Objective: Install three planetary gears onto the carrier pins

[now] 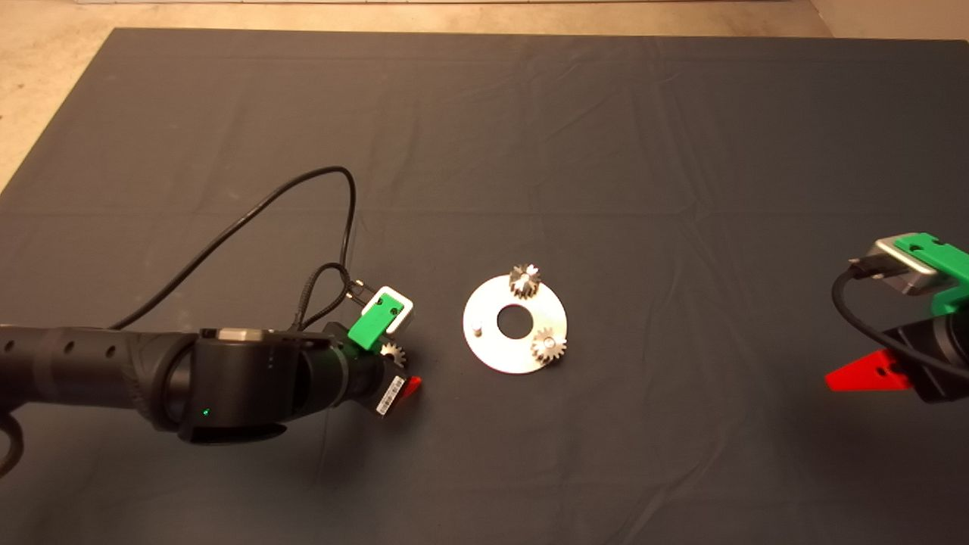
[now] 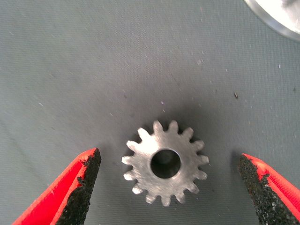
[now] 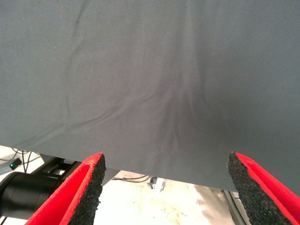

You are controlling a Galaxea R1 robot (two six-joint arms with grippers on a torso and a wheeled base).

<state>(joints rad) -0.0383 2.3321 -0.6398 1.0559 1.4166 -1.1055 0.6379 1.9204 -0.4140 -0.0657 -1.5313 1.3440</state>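
The round silver plate [image 1: 506, 356] lies mid-mat. Two planetary gears sit on carrier pins: one at the plate's far edge [image 1: 525, 281], one at its near right [image 1: 548, 347]. The carrier pin [image 1: 477, 328] on the plate's left stands bare. The other planetary gear [image 1: 392, 353] lies flat on the mat left of the plate. My left gripper [image 1: 395, 366] hangs over it, open. In the left wrist view the gear [image 2: 187, 180] lies between the spread fingers [image 2: 79, 187], touching neither. My right gripper [image 1: 863, 375] waits open at the right edge.
A black cable [image 1: 250, 216] loops over the mat behind the left arm. A corner of the plate [image 2: 281, 21] shows in the left wrist view. The right wrist view shows my right gripper [image 3: 166, 157] over bare mat [image 3: 150, 84], with floor beyond the mat's edge.
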